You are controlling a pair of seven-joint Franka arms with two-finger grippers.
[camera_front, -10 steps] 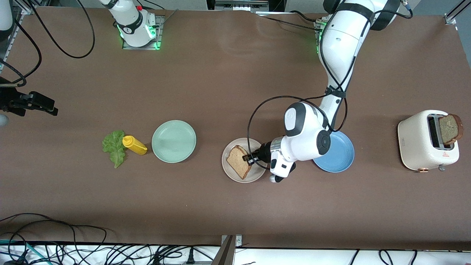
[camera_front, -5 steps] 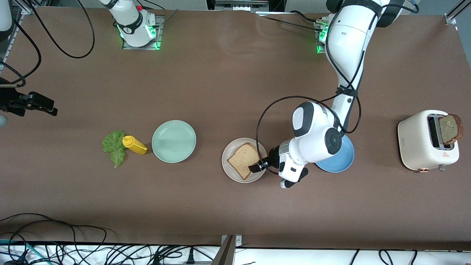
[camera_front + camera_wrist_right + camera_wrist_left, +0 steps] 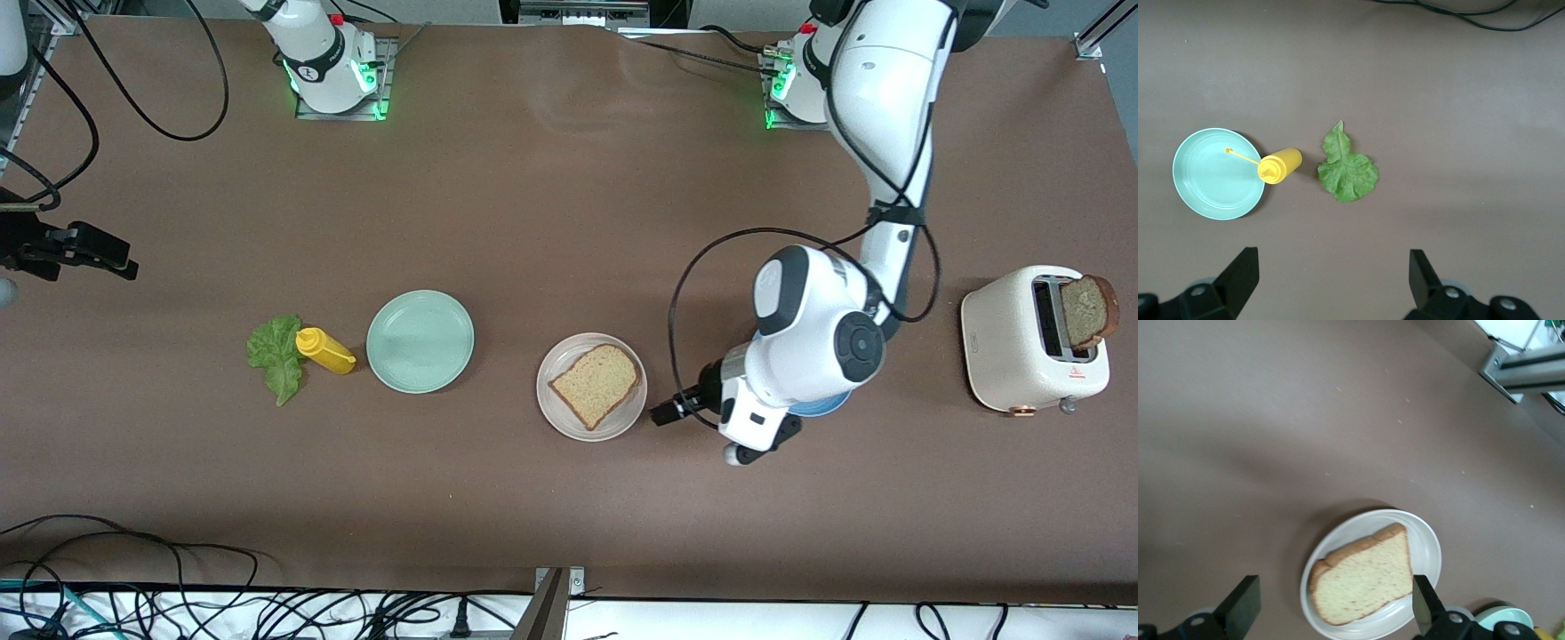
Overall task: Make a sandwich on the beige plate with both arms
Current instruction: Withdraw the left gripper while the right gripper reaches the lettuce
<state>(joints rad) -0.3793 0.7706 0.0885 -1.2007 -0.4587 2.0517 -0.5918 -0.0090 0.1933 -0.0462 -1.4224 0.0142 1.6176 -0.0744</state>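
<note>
One speckled brown bread slice (image 3: 596, 383) (image 3: 1365, 577) lies flat on the beige plate (image 3: 556, 405) (image 3: 1429, 547). My left gripper (image 3: 664, 414) (image 3: 1333, 592) hovers open and empty just off the plate's rim, on the side toward the left arm's end of the table. A second bread slice (image 3: 1088, 311) stands in the white toaster (image 3: 1013, 342). The ruffled green lettuce leaf (image 3: 277, 356) (image 3: 1348, 170) lies flat near the right arm's end. High over the bare table next to the lettuce, my right gripper (image 3: 1331, 270) waits open and empty.
A yellow squeeze bottle (image 3: 325, 350) (image 3: 1279, 165) lies between the lettuce and a mint-green plate (image 3: 420, 341) (image 3: 1208, 180). A blue plate (image 3: 820, 409) is mostly hidden under the left arm. Cables run along the table's front edge.
The left gripper opened and let go of the bread slice, which now lies flat on the beige plate. The left arm drew back toward its own end. The right arm stayed put.
</note>
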